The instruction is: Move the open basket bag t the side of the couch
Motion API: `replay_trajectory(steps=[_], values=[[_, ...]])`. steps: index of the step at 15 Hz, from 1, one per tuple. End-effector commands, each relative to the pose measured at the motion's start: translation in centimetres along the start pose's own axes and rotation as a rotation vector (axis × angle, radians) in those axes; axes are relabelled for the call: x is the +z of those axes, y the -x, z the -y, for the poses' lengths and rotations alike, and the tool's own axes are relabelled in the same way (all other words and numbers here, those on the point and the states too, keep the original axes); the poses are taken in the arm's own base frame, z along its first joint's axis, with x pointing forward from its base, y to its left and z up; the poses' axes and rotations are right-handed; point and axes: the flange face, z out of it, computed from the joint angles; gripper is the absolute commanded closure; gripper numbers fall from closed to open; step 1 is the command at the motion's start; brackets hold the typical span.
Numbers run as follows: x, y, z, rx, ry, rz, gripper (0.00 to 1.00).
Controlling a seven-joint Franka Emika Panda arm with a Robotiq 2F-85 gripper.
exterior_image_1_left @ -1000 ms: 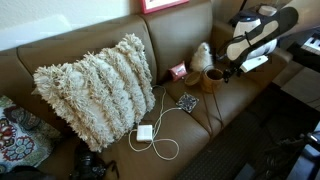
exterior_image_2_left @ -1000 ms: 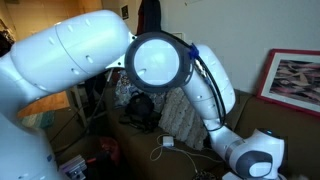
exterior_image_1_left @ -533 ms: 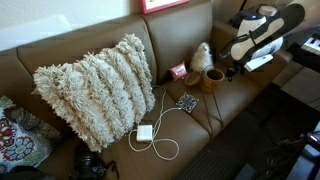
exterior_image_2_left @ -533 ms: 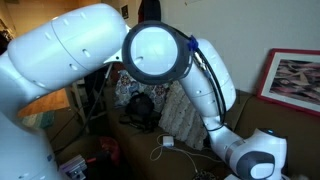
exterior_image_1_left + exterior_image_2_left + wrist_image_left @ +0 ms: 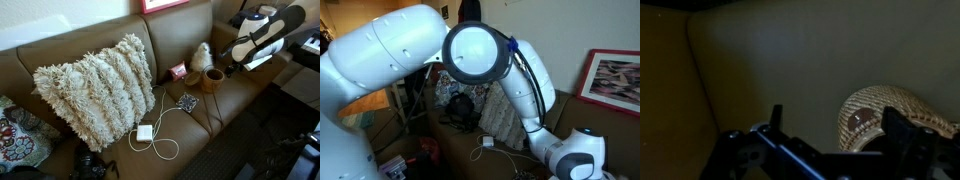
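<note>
- Sitting upright on the seat of the couch (image 5: 60, 52), toward one end, the open basket bag (image 5: 213, 79) has its wide mouth facing up, which leaves the rim free to be taken from above
- it stands just beside a cream fuzzy lump (image 5: 202, 55) and near a small pink box (image 5: 178, 71), so a grip will likely want care not to drag either along
- the gripper (image 5: 230, 69) hangs close by the open basket bag with its fingers (image 5: 898, 128) spread wide and nothing between them, probably readied to straddle the woven wall
- in the wrist view the woven rim sits low and off to one side, partly behind a finger, so I judge the jaws are not yet centred on it
- a shaggy pillow (image 5: 95, 90) leans on the backrest, well apart; a white charger (image 5: 145, 132) lies on the seat front with its cable
- no brand, label or writing can be read anywhere
</note>
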Motion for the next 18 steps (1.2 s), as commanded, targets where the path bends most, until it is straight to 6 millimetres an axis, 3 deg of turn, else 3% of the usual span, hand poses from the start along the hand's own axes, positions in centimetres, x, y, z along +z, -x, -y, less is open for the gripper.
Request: replay_trajectory(steps=[1,11,12,16,18], values=[[-0.8,-1.0,1.1,-0.044,0.002,-0.04,0.0],[-0.4,-1.6,2.7,-0.079,0.021,-0.047,0.0],[4.1,-2.0,0.8,-0.082,0.003,-0.038,0.0],[8.2,-1.4,-1.3,-0.091,0.015,0.026,0.0],[8.8,-1.4,-3.0,-0.101,0.01,0.071,0.0]])
